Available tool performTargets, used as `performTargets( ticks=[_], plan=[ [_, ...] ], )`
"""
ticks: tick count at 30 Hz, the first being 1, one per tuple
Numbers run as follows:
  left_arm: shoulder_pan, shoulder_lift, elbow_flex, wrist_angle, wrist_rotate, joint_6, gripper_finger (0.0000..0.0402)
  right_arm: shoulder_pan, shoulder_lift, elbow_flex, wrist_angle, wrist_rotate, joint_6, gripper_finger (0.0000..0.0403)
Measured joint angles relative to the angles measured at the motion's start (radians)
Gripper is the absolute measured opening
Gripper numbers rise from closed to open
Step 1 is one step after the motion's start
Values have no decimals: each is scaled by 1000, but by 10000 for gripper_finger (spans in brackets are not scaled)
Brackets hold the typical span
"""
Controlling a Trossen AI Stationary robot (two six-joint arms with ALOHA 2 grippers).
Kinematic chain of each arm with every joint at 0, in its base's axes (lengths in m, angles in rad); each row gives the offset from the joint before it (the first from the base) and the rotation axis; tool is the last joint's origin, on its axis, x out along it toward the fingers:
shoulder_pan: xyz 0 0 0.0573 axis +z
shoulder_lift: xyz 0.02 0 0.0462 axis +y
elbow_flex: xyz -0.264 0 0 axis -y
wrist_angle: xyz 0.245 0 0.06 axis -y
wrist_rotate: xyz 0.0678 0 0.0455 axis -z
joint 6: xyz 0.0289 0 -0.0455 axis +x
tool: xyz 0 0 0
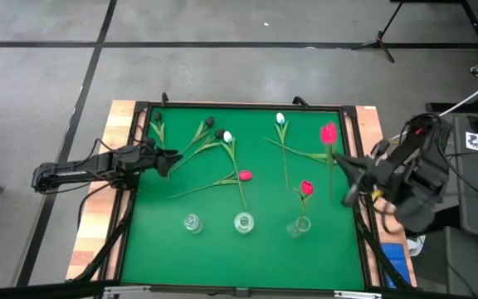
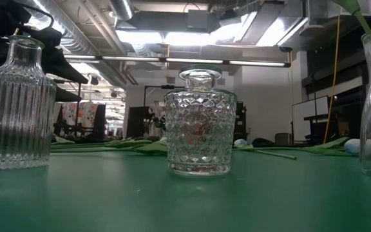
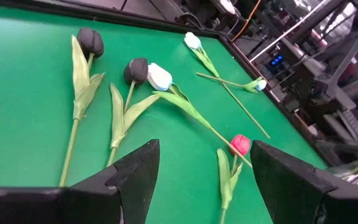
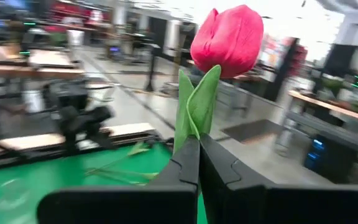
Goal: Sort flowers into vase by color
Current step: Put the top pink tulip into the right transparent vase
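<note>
My right gripper (image 1: 343, 167) is over the table's right part, shut on a red-pink tulip whose head (image 4: 229, 40) stands above the fingers. My left gripper (image 3: 197, 180) is open at the table's left edge (image 1: 168, 160), touching nothing. Beyond it, three black tulips (image 3: 91, 40) (image 3: 136, 70), three white ones (image 3: 160, 76) (image 3: 193, 40) and a red one (image 3: 240, 144) lie flat on the green mat. Another red tulip (image 1: 306, 189) stands with its stem in the right vase (image 1: 299, 226). A middle vase (image 2: 199, 125) and a left vase (image 2: 15, 106) stand along the near side. My right gripper pinches the red-pink tulip between its two shut fingers, on the stem and leaf base (image 4: 193, 134) a little below the head. The fingers come level from the table's right and lie across the stem. The tulip is lifted clear of the mat (image 1: 329, 133).
A raised dark frame (image 1: 247, 106) borders the green mat, with wood beyond it. The three glass vases stand in a row near the near edge. Free mat lies between the vases and the lying flowers. Equipment (image 1: 471, 183) stands right of the table.
</note>
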Motion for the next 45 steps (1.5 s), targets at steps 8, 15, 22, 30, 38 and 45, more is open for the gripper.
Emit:
performTargets(
  ticks=[8, 15, 22, 30, 38, 45],
  plan=[
    [0, 0, 0, 0, -17, -70, 246, 144, 104, -1, 29, -1, -55, 0],
    [0, 0, 0, -1, -34, -133, 246, 141, 180, 11, 136, -1, -93, 0],
    [0, 0, 0, -1, -54, -154, 246, 218, 277, 277, 140, 83, -517, 0],
    [0, 0, 0, -1, -105, -176, 246, 390, 301, 616, 108, 31, -1078, 0],
    [0, 0, 0, -1, -105, -238, 246, 436, 140, 606, 220, -535, -1416, 0],
    [-2, 0, 0, -1, -105, -314, 246, 432, -124, 196, 560, -630, -1511, 0]
  ],
)
